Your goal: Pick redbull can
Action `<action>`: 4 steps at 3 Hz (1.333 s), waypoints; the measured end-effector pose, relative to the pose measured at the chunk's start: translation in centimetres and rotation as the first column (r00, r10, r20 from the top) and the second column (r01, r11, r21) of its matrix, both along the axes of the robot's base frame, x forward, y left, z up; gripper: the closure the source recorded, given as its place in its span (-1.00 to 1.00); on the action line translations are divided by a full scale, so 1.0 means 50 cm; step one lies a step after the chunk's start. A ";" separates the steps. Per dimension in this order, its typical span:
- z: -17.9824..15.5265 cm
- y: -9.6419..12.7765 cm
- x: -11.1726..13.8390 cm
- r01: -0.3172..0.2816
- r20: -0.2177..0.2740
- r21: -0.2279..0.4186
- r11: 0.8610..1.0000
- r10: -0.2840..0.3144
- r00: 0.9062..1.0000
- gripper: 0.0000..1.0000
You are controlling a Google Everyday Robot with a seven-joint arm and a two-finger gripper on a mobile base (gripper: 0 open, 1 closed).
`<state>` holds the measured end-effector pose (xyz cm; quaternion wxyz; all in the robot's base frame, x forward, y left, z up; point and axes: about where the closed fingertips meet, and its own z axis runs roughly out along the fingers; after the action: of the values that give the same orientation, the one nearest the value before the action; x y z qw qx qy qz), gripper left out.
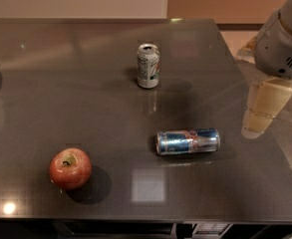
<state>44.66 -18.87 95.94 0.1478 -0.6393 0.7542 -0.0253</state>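
On the right half of the dark, glossy grey table, nearer the front than the back: slim blue-and-silver redbull can with red markings at its middle, lying on its side. Long axis running left to right, almost level with the near edge, right end a touch farther back. One shiny silver end turned left, its round face partly showing; the other turned right, toward the table's right edge.

Bare table top all around the can: to the left, in front up to the near edge, and behind.

Farther back and slightly left, well apart: short white-and-green soda can, standing upright. At near left, well apart: round red apple, stem dimple up.

At far right, by the table's right edge: cream-coloured gripper under a grey arm housing, pointing down, right of the redbull can and not touching it. How wide it stands: fully open.
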 end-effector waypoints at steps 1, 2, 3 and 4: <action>-0.042 0.047 0.003 -0.066 -0.028 -0.020 0.998 0.065 0.997 -1.00; -0.095 0.092 -0.016 -0.139 -0.066 -0.038 0.990 0.136 0.988 -1.00; -0.148 0.122 -0.034 -0.197 -0.107 -0.046 0.979 0.191 0.976 -1.00; -0.193 0.140 -0.047 -0.226 -0.136 -0.045 0.973 0.218 0.966 -1.00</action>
<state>42.32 -11.88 86.31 0.0809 -0.7241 0.6848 0.0108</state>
